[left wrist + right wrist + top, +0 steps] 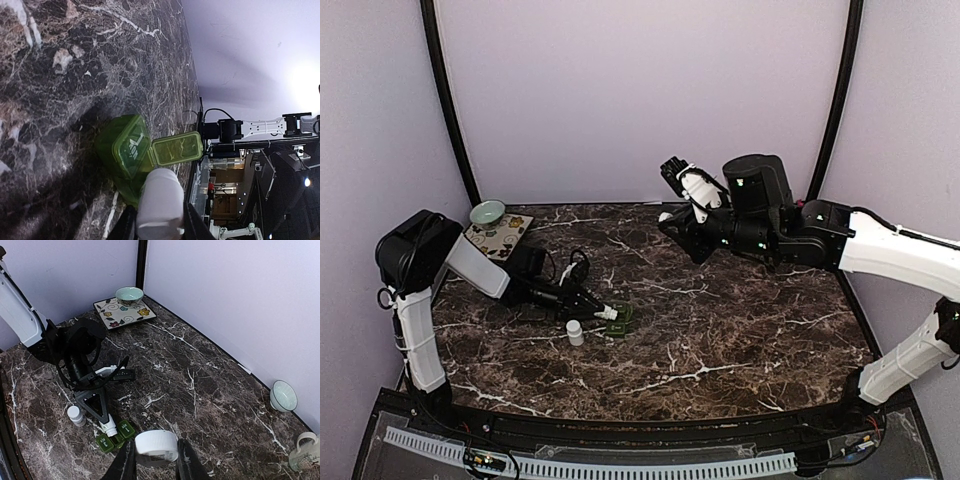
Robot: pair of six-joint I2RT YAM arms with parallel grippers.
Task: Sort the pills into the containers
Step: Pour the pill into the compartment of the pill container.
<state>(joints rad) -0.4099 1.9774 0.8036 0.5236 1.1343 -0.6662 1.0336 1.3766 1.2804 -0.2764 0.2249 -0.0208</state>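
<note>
Reaching low across the table, the left gripper [604, 312] is seen pinching a tipped white bottle [160, 202]. Just past its fingertips lies the green box [131, 150], whose raised lid is shown clearly only in the left wrist view. The right gripper [155, 460] is raised high, its fingers clamped on a white bottle [156, 446] cap. A second bottle [575, 332] stands just beside the left fingers. A far bowl [283, 395] and a mug [304, 452] are shown by the right wrist view alone. Another bowl [129, 295] sits on a plate [112, 315]. Counted: two bottles, two bowls, one box.
</note>
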